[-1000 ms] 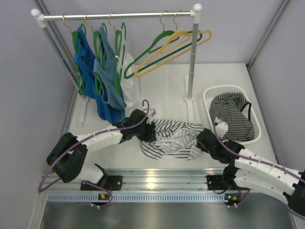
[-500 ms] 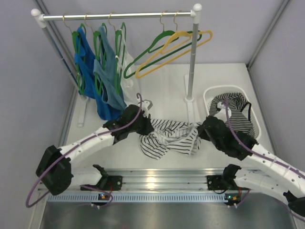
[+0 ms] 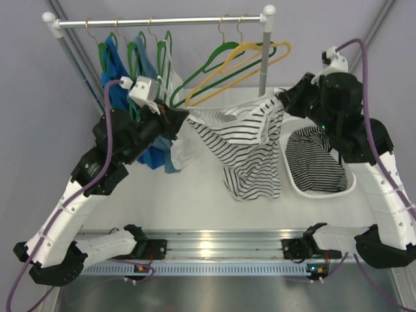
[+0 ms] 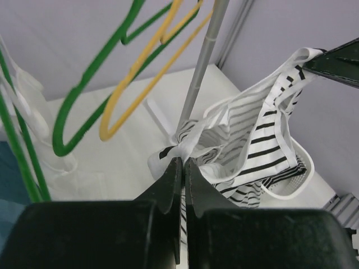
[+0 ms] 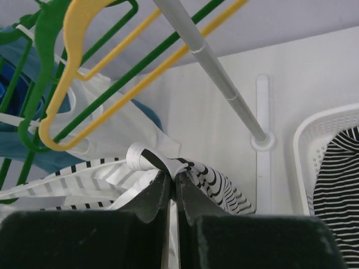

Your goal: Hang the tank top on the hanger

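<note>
My left gripper (image 3: 184, 118) is pinched tight on one top corner of the tank top (image 3: 246, 140), my right gripper (image 3: 283, 97) on the other. Both arms reach up high. The top hangs stretched between them, near the green hanger (image 3: 207, 69).

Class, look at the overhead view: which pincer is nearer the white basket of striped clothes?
Right. The right pincer is just beyond the basket's far left corner, raised; the left pincer is well off to its left, beside the hung blue tops.
</note>
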